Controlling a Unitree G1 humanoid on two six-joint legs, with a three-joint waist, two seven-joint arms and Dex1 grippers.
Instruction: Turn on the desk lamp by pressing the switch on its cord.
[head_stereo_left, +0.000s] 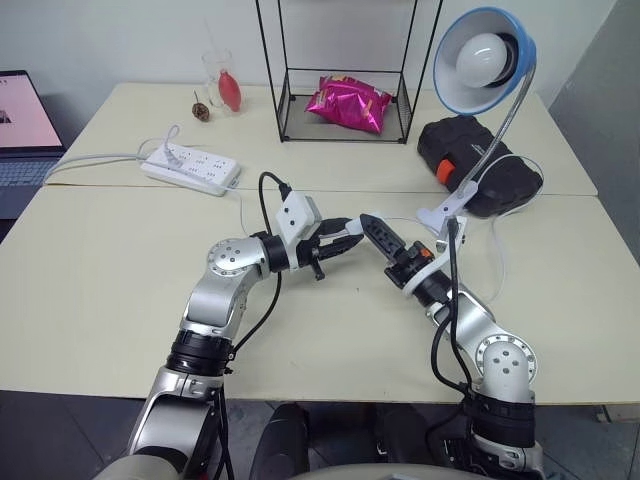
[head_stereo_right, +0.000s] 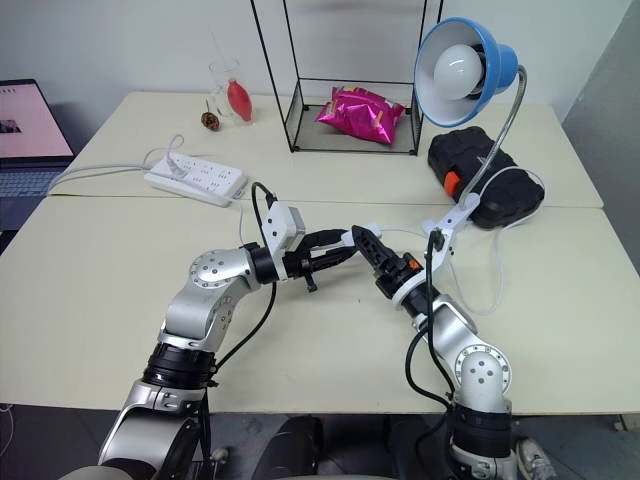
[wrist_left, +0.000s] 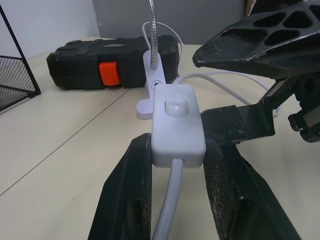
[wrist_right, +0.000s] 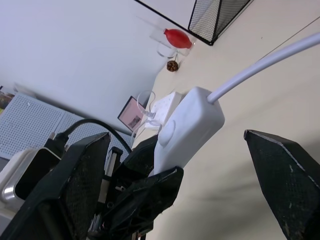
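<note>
The left end effector (head_stereo_left: 335, 240) is clamped on the switch (wrist_left: 176, 124), held up above the middle of the desk (head_stereo_left: 110, 290). The right end effector (head_stereo_left: 375, 232) stands wide apart, its tip close by the switch; whether it touches is hard to tell.

Taking the switch as landmark: the desk lamp (head_stereo_left: 484, 60) rises beyond it toward the robot's right, its clip base (head_stereo_left: 448, 207) near the seam between the two desk tops. Beyond that clip lies a black case (head_stereo_left: 480, 160). The power strip (head_stereo_left: 192, 167) lies well apart on the robot's left, and the wire rack (head_stereo_left: 345, 100) holding a pink snack bag (head_stereo_left: 347, 103) stands farther back. Bare desk surface runs from the switch to the near edge.

The left wrist view shows the round button on the switch and the cord (wrist_left: 167, 210) leaving it between the fingers (wrist_left: 125, 195). The right wrist view shows the switch's side with the wide fingers (wrist_right: 285, 175) flanking it.
</note>
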